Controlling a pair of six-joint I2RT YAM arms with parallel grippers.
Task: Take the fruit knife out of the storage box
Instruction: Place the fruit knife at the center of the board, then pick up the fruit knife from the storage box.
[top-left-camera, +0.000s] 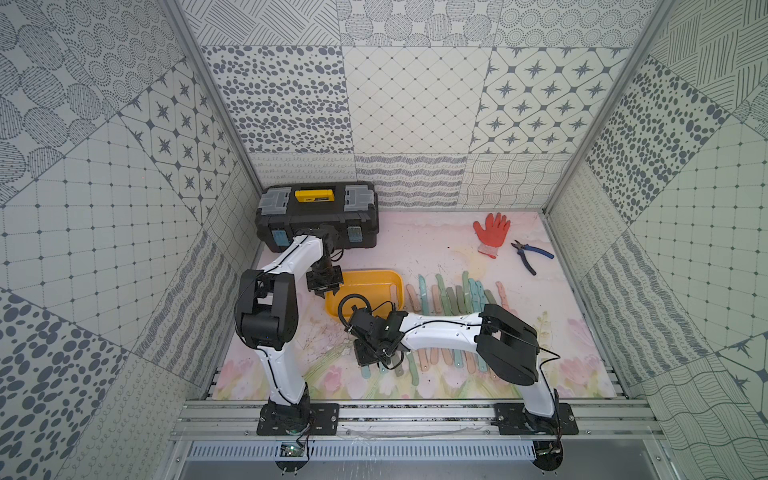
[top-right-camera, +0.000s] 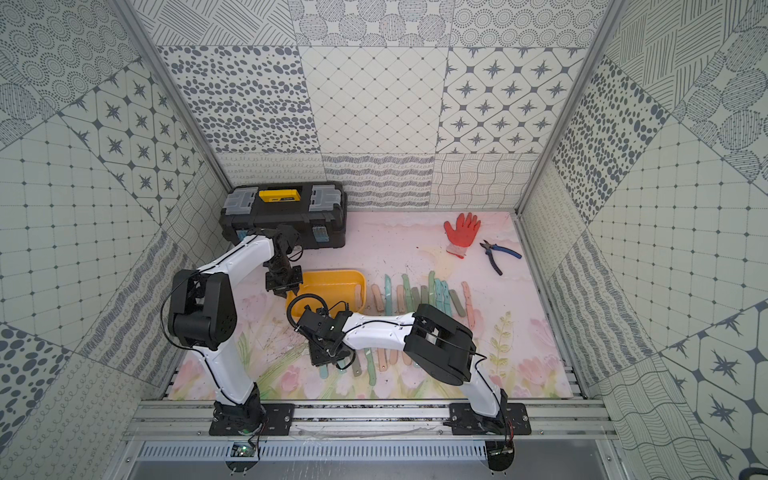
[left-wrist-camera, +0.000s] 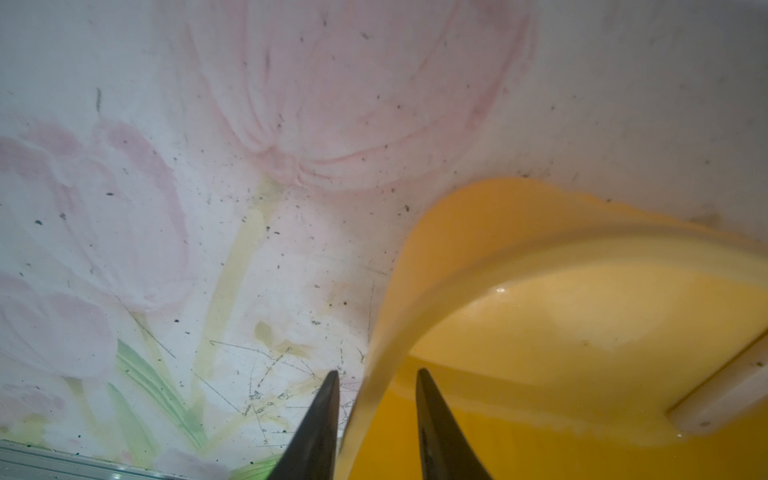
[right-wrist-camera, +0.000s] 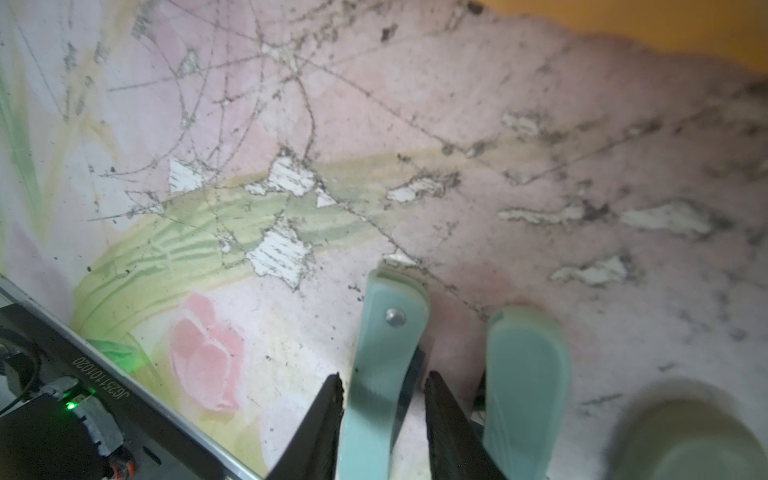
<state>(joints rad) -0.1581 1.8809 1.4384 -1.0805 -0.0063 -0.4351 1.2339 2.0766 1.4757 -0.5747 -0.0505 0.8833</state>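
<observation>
Elbow high, the left gripper (left-wrist-camera: 377, 371) pinches the storage box (top-left-camera: 370, 273) at its left rim. The right gripper (right-wrist-camera: 385, 373), low on the near mat, narrowly straddles a fruit knife (right-wrist-camera: 386, 332); I cannot tell if it grips.

Yellow storage box (top-left-camera: 374, 276) — lidless, upright — pale fruit knife (top-left-camera: 394, 293) inside

One storage box (top-left-camera: 370, 274), one toolbox (top-left-camera: 316, 216), one glove (top-left-camera: 491, 232), one pliers (top-left-camera: 523, 251) — knives (top-left-camera: 466, 291) too crowded to count.
</observation>
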